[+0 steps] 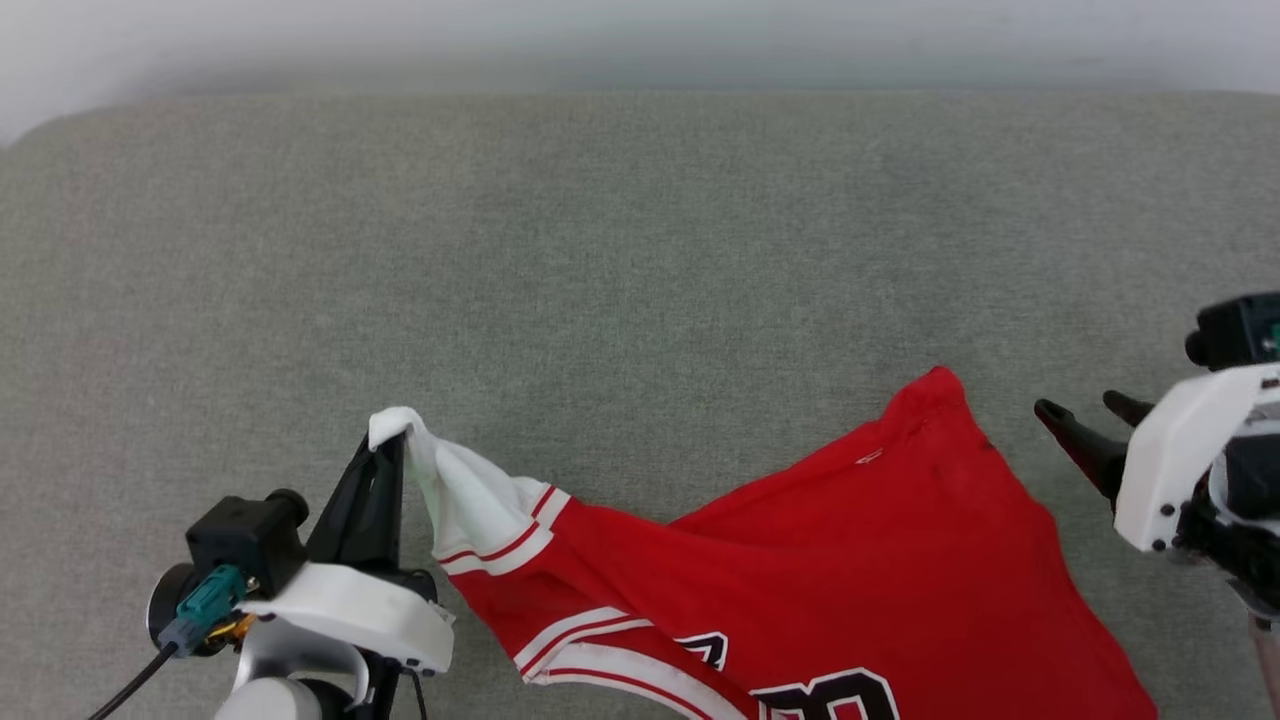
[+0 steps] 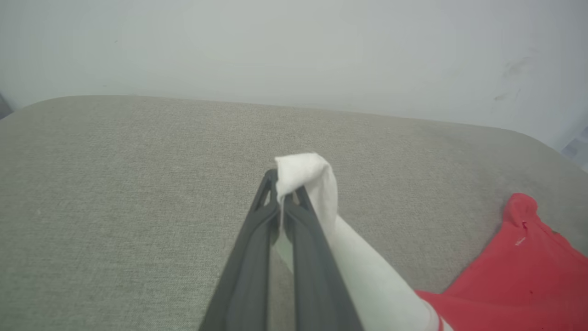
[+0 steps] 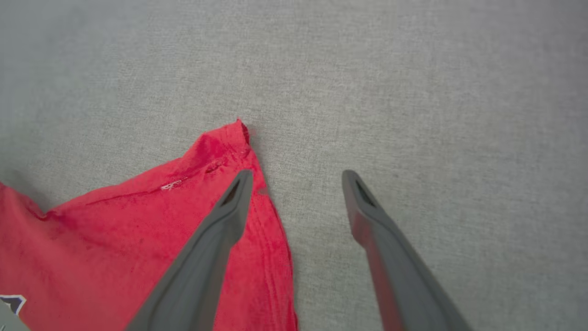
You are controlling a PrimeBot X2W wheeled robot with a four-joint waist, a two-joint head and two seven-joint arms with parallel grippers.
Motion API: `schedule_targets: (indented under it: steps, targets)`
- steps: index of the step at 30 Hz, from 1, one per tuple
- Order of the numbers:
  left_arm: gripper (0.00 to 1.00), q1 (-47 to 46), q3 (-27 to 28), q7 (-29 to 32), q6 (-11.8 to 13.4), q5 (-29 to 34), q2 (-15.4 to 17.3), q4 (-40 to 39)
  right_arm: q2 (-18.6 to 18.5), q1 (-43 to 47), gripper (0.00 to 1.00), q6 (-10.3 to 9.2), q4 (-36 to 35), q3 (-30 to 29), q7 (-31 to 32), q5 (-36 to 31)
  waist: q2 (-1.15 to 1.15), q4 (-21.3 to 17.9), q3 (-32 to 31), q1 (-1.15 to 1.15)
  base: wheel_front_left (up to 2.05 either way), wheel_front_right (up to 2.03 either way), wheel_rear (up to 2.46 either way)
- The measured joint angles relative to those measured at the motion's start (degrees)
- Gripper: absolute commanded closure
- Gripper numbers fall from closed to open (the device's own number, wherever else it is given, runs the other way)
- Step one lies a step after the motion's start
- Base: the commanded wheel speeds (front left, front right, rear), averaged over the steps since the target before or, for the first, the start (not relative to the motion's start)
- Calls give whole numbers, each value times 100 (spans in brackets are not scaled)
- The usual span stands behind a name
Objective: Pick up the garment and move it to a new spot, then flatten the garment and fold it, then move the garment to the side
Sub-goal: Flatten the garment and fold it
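Note:
The garment (image 1: 850,570), a red jersey with white sleeves and striped trim, lies spread over the lower middle and right of the grey surface, its black print cut off by the bottom edge. My left gripper (image 1: 392,445) is shut on the tip of a white sleeve (image 2: 305,177), lifting it so the fabric stretches toward the red body (image 2: 528,271). My right gripper (image 1: 1085,410) hovers open just right of the garment's far red corner (image 3: 229,142). One of its fingers (image 3: 225,216) hangs over the red hem, the other over bare surface.
A wide grey fabric surface (image 1: 600,250) stretches away to a pale wall (image 2: 294,46) at the back. Its rounded far corners (image 2: 528,135) mark the edge.

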Motion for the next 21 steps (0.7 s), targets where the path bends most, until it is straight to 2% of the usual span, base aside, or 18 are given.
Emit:
schedule_targets:
  steps: [3, 6, 16, 17, 18, 19, 21]
  targets:
    - [100, -194, -79, -34, -49, 43, -57, 3, -71, -460, 0, 0, 159, 242, 786, 13, 0, 127, 222, 0, 0, 0, 0]
    - [100, -371, -147, -83, -102, 79, -121, 19, -77, -828, 0, 0, 316, 525, 1273, -49, 0, 272, 421, 0, 0, 0, 0]
    - [100, -619, -285, -205, -200, 97, -226, 221, -110, -1496, 0, 0, 1245, 1189, 1819, -3, 0, 645, 790, 0, 0, 0, 0]
    - [100, -622, -293, -212, -202, 96, -236, 242, -109, -1528, 23, 1, 1315, 1191, 1860, 22, 0, 659, 790, -1, 0, 0, 0]
    - [100, -623, -299, -216, -208, 93, -244, 263, -108, -1561, 75, 0, 1371, 1214, 1893, 42, 0, 667, 777, 0, 0, 0, 0]
    - [100, -623, -302, -230, -208, 90, -249, 283, -108, -1584, 100, 0, 1411, 1240, 1904, 44, 0, 670, 761, 0, 0, 0, 0]
    - [100, -623, -301, -234, -205, 78, -252, 330, -101, -1592, 100, 0, 1470, 1272, 1889, 77, 0, 666, 711, 0, 0, 0, 0]
